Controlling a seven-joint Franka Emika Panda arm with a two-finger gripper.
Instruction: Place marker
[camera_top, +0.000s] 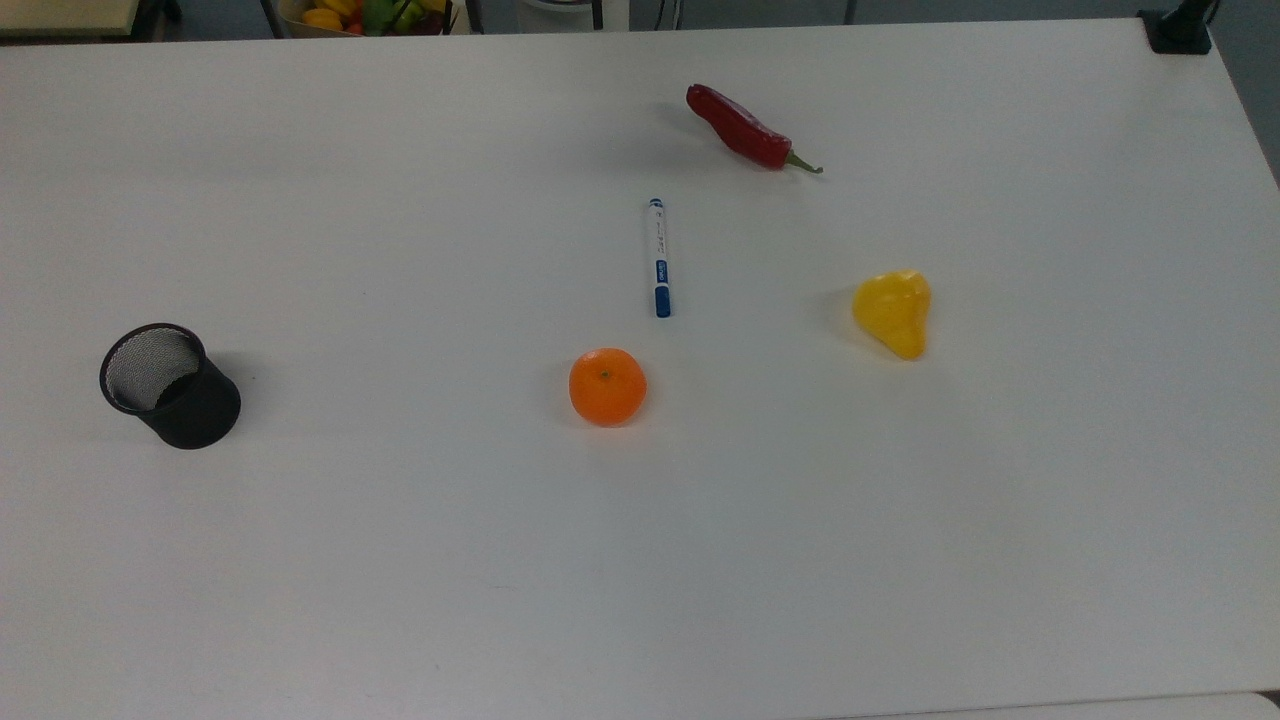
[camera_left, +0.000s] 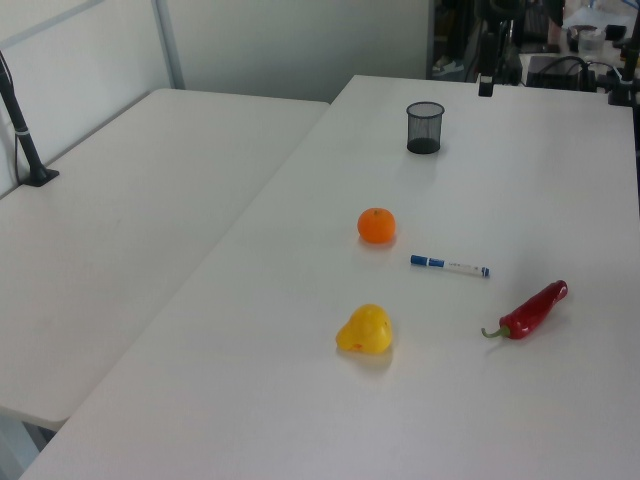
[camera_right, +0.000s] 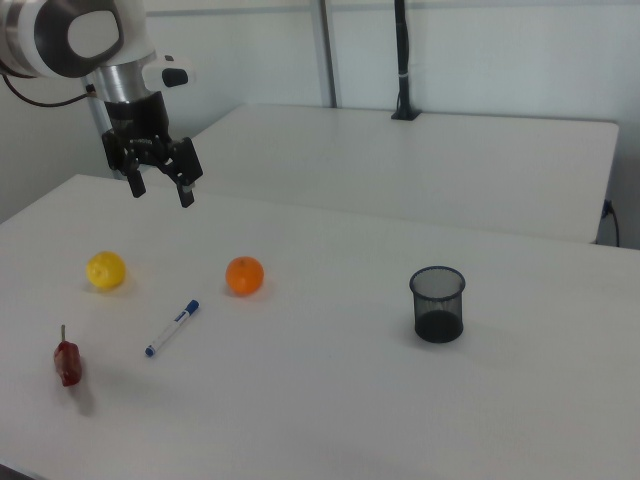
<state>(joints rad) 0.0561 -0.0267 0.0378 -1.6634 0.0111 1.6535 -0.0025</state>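
White tabletop (camera_top: 400, 560): broad and pale, with every loose item lying on it.
Gripper (camera_right: 160, 187): up in the air in the right view, above the table's near side, fingers (camera_right: 185, 193) spread apart, nothing between them, touching nothing.
Arm: a white and grey Panda wrist comes in from the right view's upper left, tool pointing down.
Marker (camera_top: 659, 258): flat on the table, blue cap toward the orange, running nearly straight up and down in the top view; well below and apart from the gripper in the right view.
Orange (camera_top: 607, 386): just off the marker's capped end, not touching it.
Red chilli (camera_top: 742, 128): beyond the marker's other end, green stem pointing to the top view's right.
Yellow fruit (camera_top: 893, 312): out on the top view's right, apart from the marker.
Black mesh cup (camera_top: 170, 385): upright, far off on the top view's left.
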